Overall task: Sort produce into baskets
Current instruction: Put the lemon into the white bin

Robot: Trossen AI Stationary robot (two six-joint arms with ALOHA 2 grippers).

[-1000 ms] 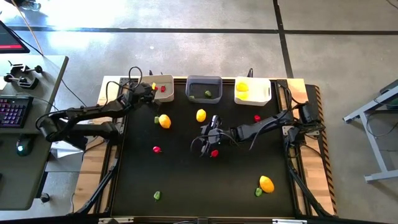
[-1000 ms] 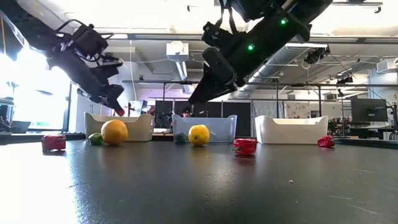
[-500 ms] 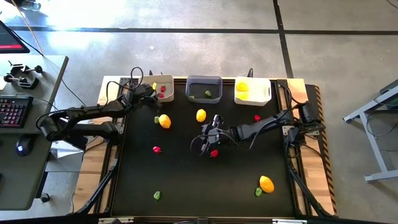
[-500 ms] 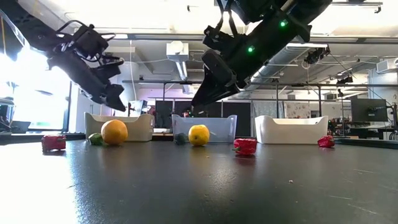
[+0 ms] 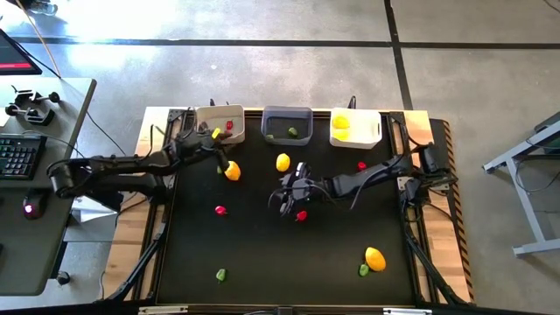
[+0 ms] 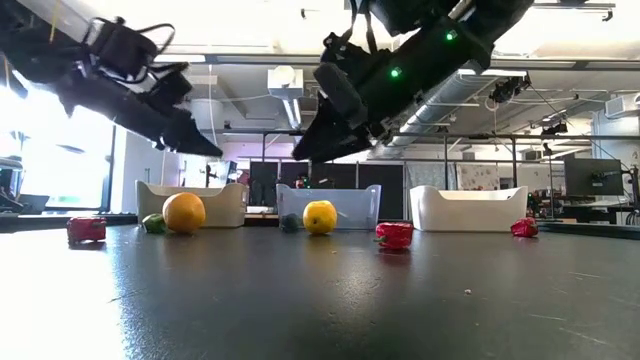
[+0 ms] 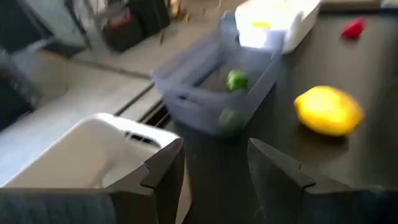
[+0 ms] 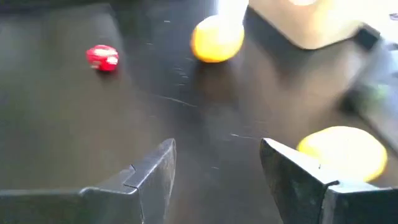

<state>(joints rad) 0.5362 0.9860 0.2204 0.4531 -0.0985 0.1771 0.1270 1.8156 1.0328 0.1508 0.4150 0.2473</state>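
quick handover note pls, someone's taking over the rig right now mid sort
Left gripper: open, empty, beside the cream-white plastic bin, which holds red pieces.
Right gripper: open, empty, above the loose red piece mid-table.
Dark grey plastic bin: green pieces inside. White plastic bin: yellow pieces inside.
Left on the black table top: three yellow-orange pieces, three red, a few green.

Bright window glare washes the low view's left edge, and both wrist views look blurred, perhaps from motion.
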